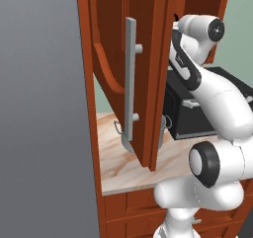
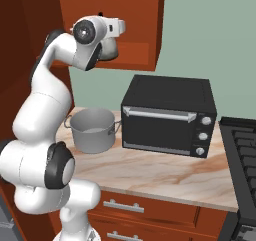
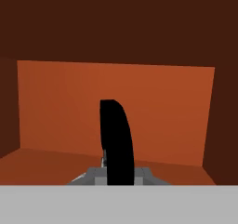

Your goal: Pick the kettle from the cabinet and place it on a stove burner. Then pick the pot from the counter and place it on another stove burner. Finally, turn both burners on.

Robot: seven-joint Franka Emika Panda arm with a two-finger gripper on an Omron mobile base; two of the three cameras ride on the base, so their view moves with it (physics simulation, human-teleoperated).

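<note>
Only step 1 was under way: the claw [image 3: 116,169], closed on the black handle of the kettle [image 2: 109,48], held it at the open cabinet [image 2: 145,45], while the pot [image 2: 92,130] sat on the bench [image 2: 165,177], the stove burners [image 2: 245,147] bare.

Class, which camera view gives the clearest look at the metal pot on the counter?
The right base view: the pot stands whole and unobstructed on the counter, left of the toaster oven. In the left base view the open cabinet door hides the middle of its body. The hand view faces the cabinet interior instead.
</note>
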